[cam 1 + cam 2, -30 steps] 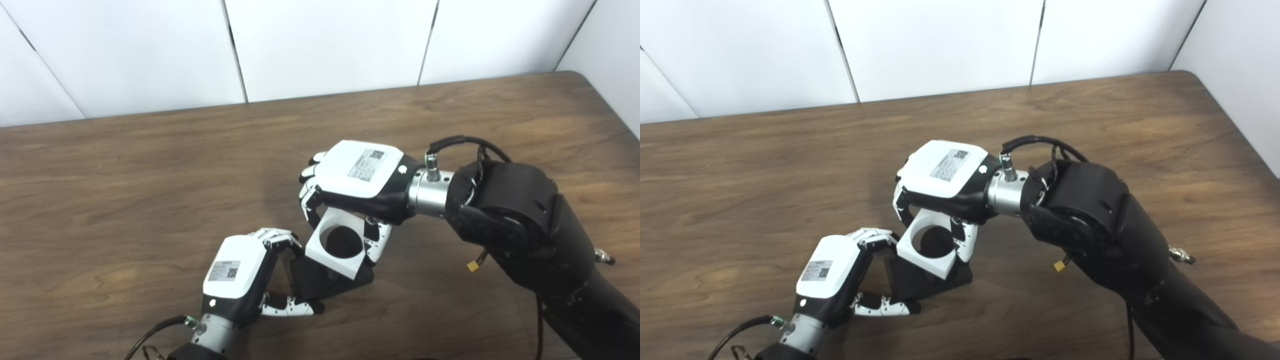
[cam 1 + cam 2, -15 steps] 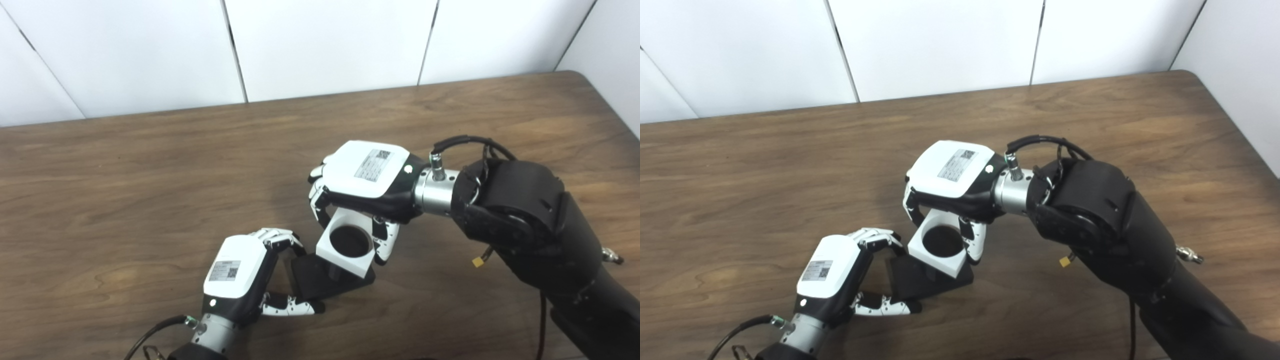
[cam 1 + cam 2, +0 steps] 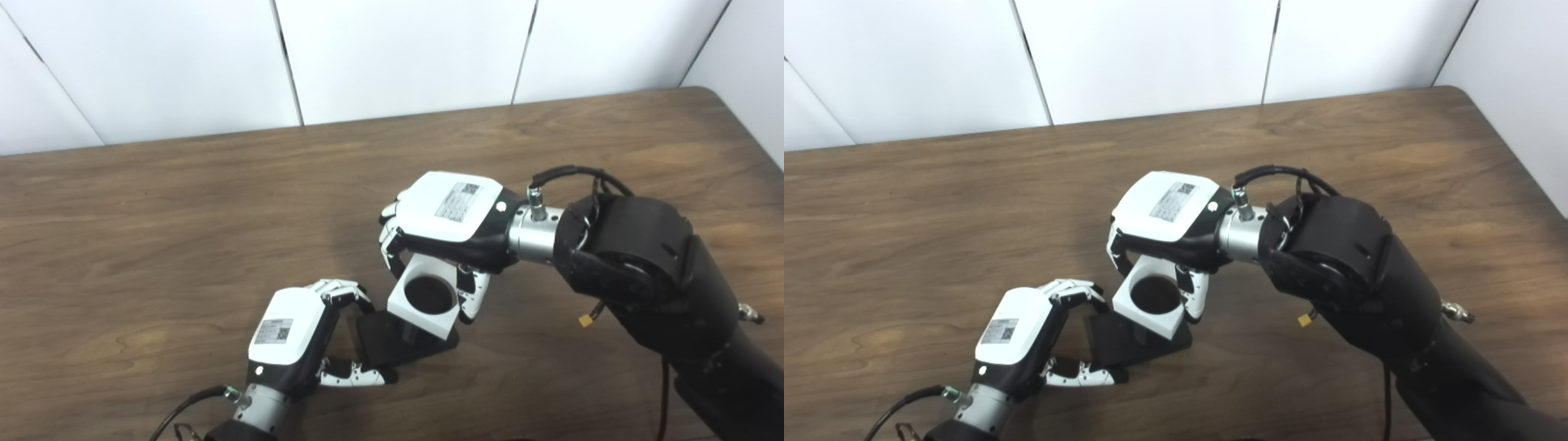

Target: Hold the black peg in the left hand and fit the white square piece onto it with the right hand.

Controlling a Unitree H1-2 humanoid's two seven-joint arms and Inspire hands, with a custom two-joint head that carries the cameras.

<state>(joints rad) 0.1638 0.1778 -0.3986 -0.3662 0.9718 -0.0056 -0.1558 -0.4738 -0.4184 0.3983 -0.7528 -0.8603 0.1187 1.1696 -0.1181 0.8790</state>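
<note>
The black peg piece (image 3: 383,344) lies on the wooden table (image 3: 153,245), a flat square base with a round peg rising from it. My left hand (image 3: 294,340) grips that base from the left, fingers over its far edge and thumb along its near edge. A white square piece (image 3: 424,297) with a round hole hangs over the peg, tilted, and the peg's dark top fills the hole. My right hand (image 3: 444,220) is shut on the white piece from above, fingers down both sides. The peg's lower shaft (image 3: 1139,334) shows just under the white piece.
The brown table runs to a white panelled wall (image 3: 392,55) at the back. Its right rear corner (image 3: 710,92) is rounded. My bulky black right forearm (image 3: 643,269) lies over the table's right side.
My right hand has carried the white piece slightly to the right, still tilted over the peg. In the last half second it has barely moved. The left hand has stayed put.
</note>
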